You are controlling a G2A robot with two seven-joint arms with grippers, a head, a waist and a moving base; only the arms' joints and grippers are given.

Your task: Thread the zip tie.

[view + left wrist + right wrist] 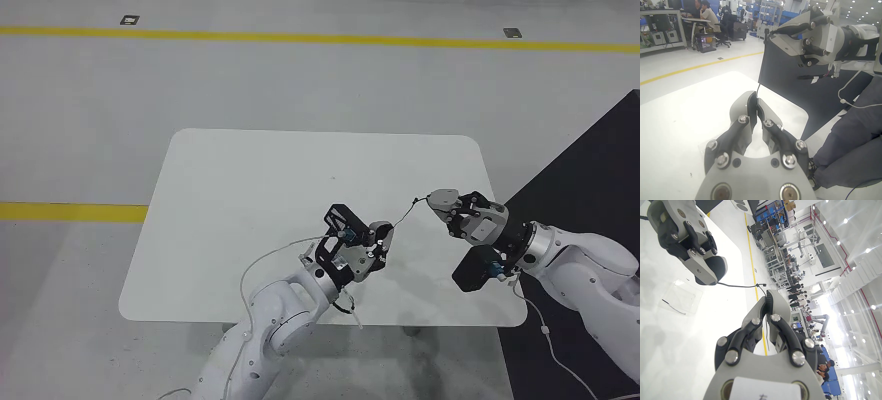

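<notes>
Currently my left gripper [384, 236] and right gripper [433, 197] both clench the zip tie [408, 211], slanting up-right at frame centre.

So from above you've got a white surface [250, 220] with rounded corners sitting on a grey floor [100, 100]. The two arms meet over its near right part. The left gripper [381, 236] comes up from the near edge and the right gripper [437, 198] comes in from the right side. A thin black zip tie [410, 210] is strung between them, and each gripper has its fingers pinched on one end. The tie sags a little with a kink near the right end. A yellow line [300, 38] crosses the floor at the far side and another [70, 212] runs in from the left. A dark mat [590, 170] lies off to the right.
</notes>
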